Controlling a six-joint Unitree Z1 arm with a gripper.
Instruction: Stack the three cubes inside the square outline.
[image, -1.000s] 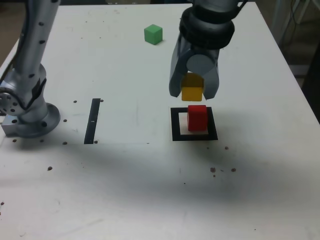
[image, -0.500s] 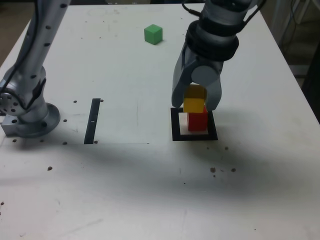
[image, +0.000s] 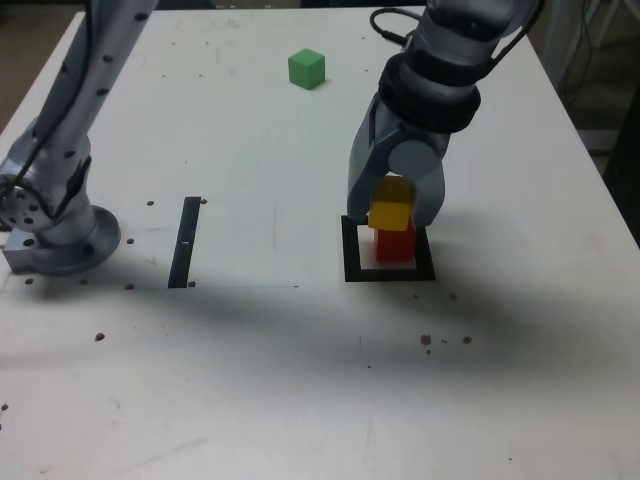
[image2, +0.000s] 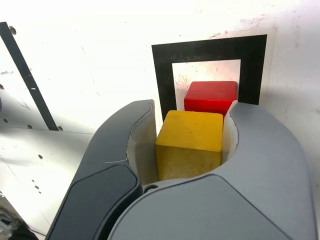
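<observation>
My hand (image: 397, 205) has come down in the last second, yellow cube (image2: 190, 144) clamped between the jaws. It now sits on or just above the red cube (image: 396, 244) inside the square (image2: 164, 75); contact unclear. Green cube (image: 307, 68) waits far off on the tabletop (image: 250, 380). Release looks next.

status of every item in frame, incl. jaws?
yellow cube: held between the jaws, sitting on or just above the red cube.
red cube: resting inside the square outline.
green cube: loose on the table, far from the outline, untouched.
square outline: holds only the red cube's base.
gripper: jaws closed on the yellow cube.
</observation>
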